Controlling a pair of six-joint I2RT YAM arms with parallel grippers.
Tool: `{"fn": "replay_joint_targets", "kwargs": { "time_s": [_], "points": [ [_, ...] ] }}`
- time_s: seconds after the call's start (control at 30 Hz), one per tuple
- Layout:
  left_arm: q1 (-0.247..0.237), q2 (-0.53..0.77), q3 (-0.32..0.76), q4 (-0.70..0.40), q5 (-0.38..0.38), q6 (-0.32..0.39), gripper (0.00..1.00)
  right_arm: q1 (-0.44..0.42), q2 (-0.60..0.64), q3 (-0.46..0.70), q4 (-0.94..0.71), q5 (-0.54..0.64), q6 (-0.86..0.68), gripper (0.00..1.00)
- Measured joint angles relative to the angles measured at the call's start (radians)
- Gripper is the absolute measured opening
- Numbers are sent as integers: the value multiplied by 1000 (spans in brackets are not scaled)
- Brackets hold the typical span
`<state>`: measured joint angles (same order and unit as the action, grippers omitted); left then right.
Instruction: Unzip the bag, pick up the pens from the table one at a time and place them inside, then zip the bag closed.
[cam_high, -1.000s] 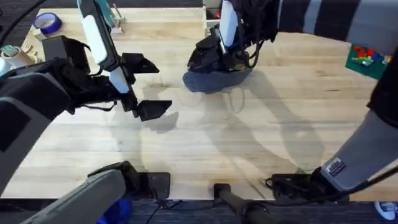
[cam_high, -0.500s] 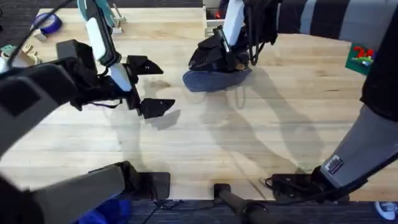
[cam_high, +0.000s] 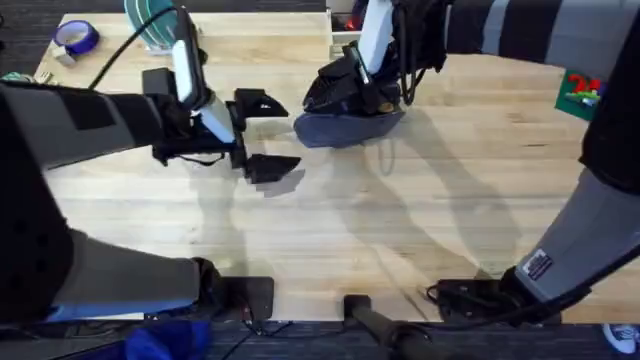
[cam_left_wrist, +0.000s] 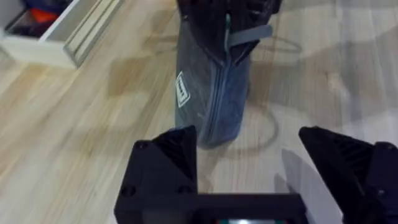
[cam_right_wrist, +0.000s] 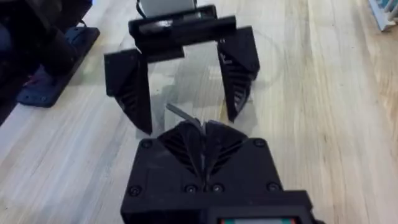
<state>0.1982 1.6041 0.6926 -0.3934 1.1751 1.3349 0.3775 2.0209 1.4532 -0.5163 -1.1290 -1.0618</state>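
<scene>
The grey-blue bag (cam_high: 345, 128) is held up over the far middle of the table (cam_high: 420, 220). My right gripper (cam_high: 350, 95) sits on top of it, shut on the grey pull tab (cam_right_wrist: 177, 113), which sticks out between its closed fingers. In the left wrist view that tab (cam_left_wrist: 249, 34) shows at the far end of the bag (cam_left_wrist: 211, 93), whose zipper runs lengthwise. My left gripper (cam_high: 288, 135) hovers open just left of the bag, its jaws wide apart and pointing at it, holding nothing. The pens are out of view.
A white tray box (cam_left_wrist: 62, 37) stands behind the bag. A blue tape roll (cam_high: 75, 37) lies at the far left corner, and a colourful item (cam_high: 590, 95) at the right edge. Bare wood stretches across the near half.
My left gripper has moved right and slightly away from me, closer to the bag, still open. The right gripper and the bag have stayed put.
</scene>
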Motion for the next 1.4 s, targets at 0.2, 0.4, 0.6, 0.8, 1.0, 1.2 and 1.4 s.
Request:
{"fn": "replay_joint_targets", "kwargs": {
  "time_s": [0.2, 0.4, 0.6, 0.8, 1.0, 1.2, 1.4],
  "points": [
    [-45, 45, 0, 97, 0, -4, 995, 0, 0, 0, 0, -1, 0, 31],
    [-48, 84, 0, 217, 0, -83, 995, 0, 0, 0, 0, -1, 0, 31],
    [-53, 90, 0, 235, 10, -118, 995, 0, 0, 0, 0, -1, 0, 31],
    [-68, 90, 0, 241, 52, -125, 995, 0, 0, 0, 0, -1, 0, 31],
    [-70, 90, 0, 241, 65, -125, 995, 0, 0, 0, 0, -1, 0, 31],
    [-70, 90, 0, 241, 67, -125, 995, 0, 0, 0, 0, -1, 0, 31],
    [-69, 90, 0, 251, 63, -132, 233, 0, 0, 0, -1, -1, 0, 31]
  ]
}}
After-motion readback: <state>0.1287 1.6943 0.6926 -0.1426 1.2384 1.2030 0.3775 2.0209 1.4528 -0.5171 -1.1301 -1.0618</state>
